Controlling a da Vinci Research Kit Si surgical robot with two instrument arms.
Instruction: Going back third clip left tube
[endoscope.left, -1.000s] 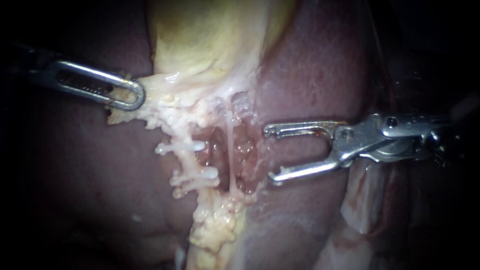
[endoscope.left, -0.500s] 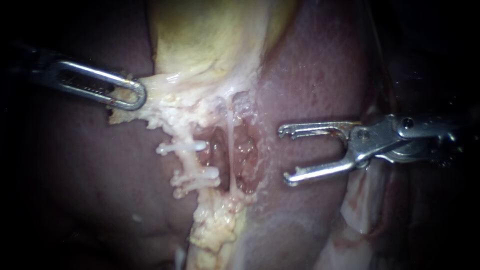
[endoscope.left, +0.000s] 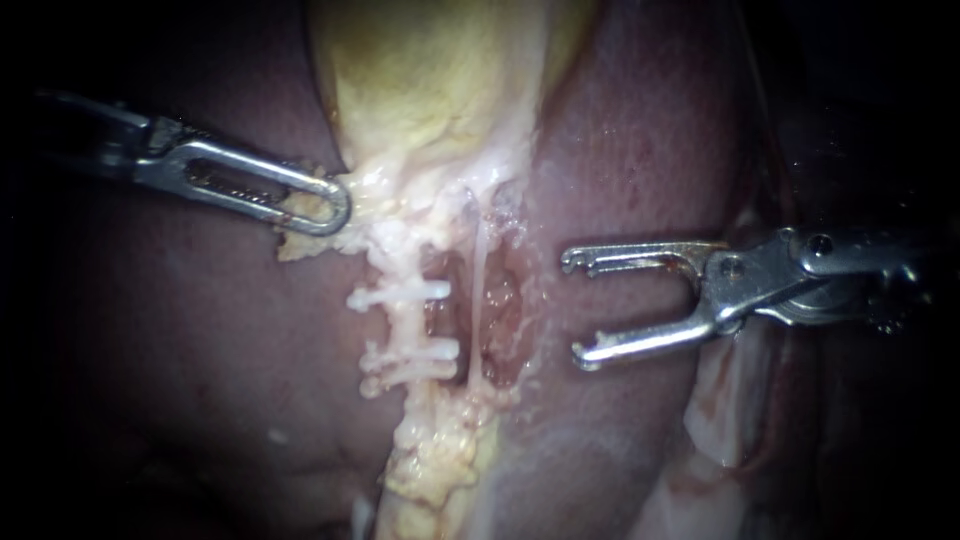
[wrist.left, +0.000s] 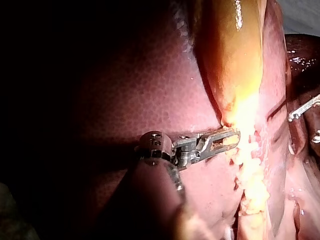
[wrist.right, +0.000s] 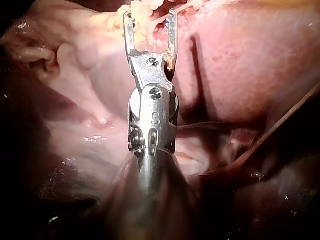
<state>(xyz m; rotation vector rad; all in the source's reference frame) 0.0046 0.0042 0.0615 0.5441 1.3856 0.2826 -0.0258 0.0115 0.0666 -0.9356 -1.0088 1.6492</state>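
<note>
Endoscope view: our left instrument (endoscope.left: 322, 205) has its claw clamped on pale tissue at the foot of the gallbladder (endoscope.left: 430, 80). Our right instrument (endoscope.left: 575, 307) hangs over the liver (endoscope.left: 640, 130), claw wide and empty, clear of the left tube (endoscope.left: 402, 328). That tube carries three clips (endoscope.left: 400, 297). The retreat looks largely done. Against a second ago, the right instrument has backed away from the tube, and the left has carried its tissue toward it.

Left wrist view: the same clamp on pale tissue.

Right wrist view: the open claw, nothing in it, fatty tissue ahead.
</note>
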